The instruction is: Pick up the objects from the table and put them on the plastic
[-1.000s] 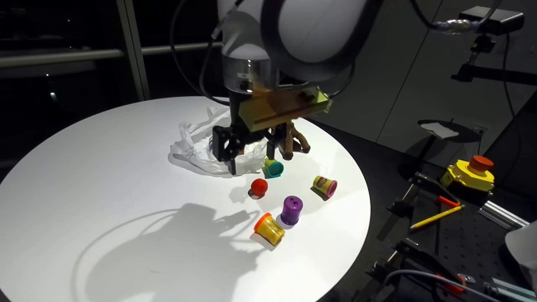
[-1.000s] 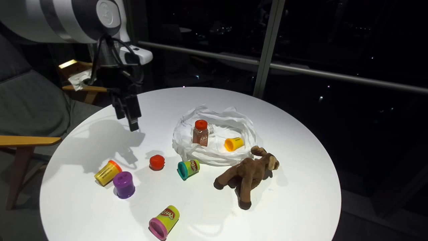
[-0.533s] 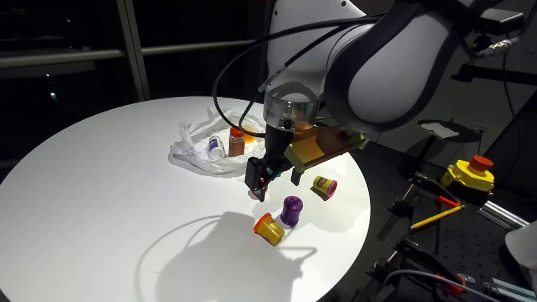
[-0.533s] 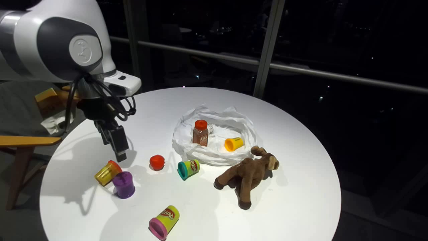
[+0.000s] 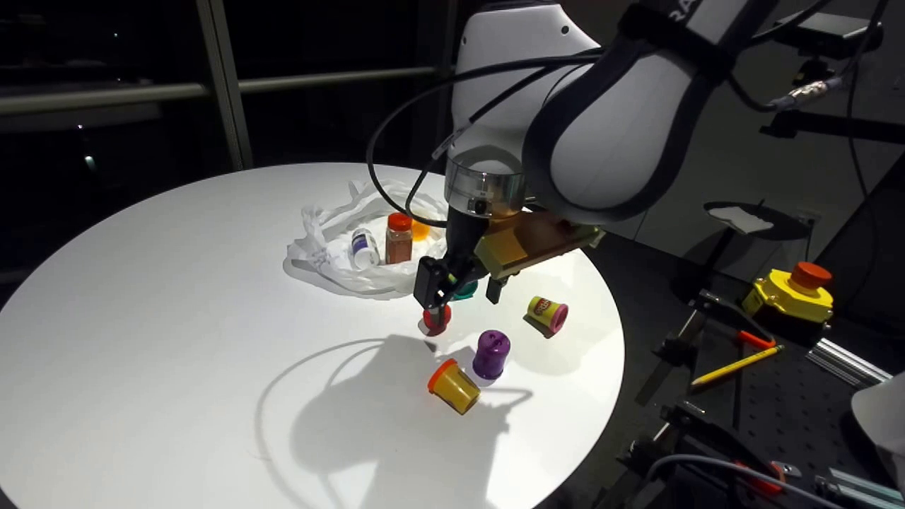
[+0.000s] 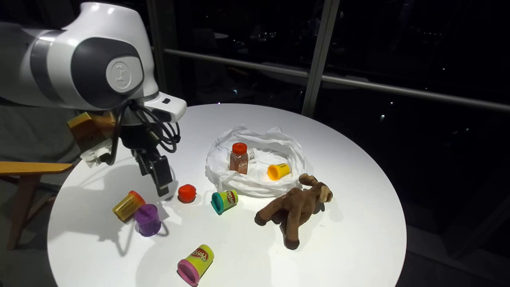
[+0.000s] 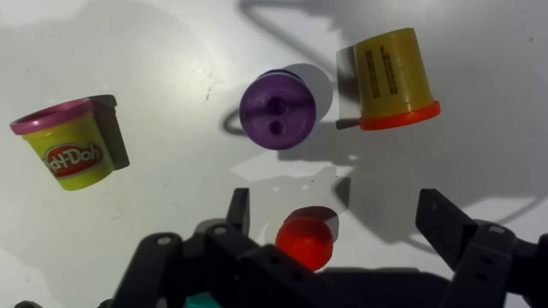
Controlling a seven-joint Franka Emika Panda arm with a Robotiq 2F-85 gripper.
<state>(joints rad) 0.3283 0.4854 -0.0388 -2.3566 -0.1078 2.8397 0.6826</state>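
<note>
Pincer [image 7: 334, 205] gapes near red ball [image 7: 305, 240]; in an exterior view, room separates pink-rimmed tub [image 5: 546, 314] from right counter edge [image 5: 612, 348].

Arm: We see a glossy white robot arm [image 6: 115, 22] with dark grey bands [image 6: 42, 73] and partly visible white letters [image 5: 684, 8].
Joint: We note a light grey disc [image 6: 121, 77] with a raised emblem in a dark oval cover [image 6: 88, 71].
Wrist: We find a shiny silver metal ring [image 5: 488, 187] and an amber, box-shaped attachment [image 5: 537, 244].
Cables: Slender black cables [image 6: 175, 138] loop before us, one in a pale sleeve [image 5: 451, 143].
Gripper: We see a matte black, two-fingered gripper [image 7: 334, 209] with light grey round screw heads [image 7: 164, 240].
</note>
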